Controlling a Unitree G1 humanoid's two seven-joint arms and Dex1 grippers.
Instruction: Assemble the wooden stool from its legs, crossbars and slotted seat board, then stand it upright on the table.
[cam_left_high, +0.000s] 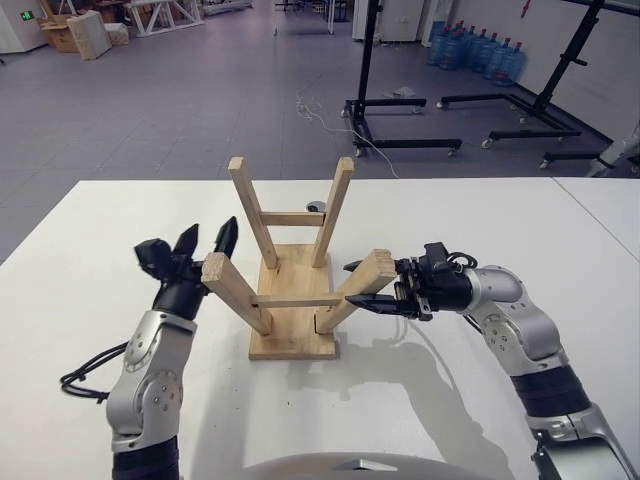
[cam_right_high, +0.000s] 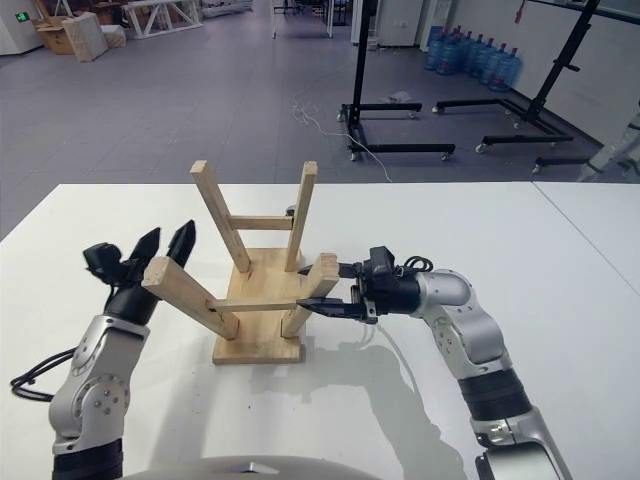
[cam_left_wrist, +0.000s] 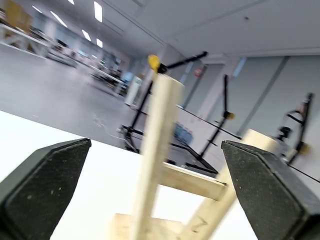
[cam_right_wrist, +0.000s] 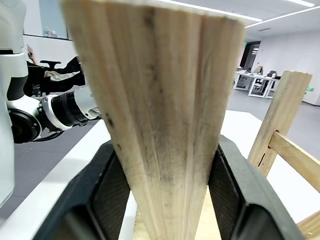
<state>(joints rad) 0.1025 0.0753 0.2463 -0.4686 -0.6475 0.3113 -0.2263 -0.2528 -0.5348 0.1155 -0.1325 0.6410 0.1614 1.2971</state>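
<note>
Upturned stool (cam_left_high: 292, 335): right claw (cam_left_high: 352, 283) clenched on near-right leg (cam_left_high: 335, 308); left claw (cam_left_high: 212, 232) spread, just beside near-left leg (cam_left_high: 238, 292).

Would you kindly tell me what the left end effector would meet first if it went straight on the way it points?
Most likely the far left leg, standing right ahead between the open fingers of the left end effector; depth is unclear.

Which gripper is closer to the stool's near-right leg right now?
Right. The right gripper is shut on the near-right leg, one pad on each side. The left gripper is open on the opposite side, by the top of the near-left leg.
</note>
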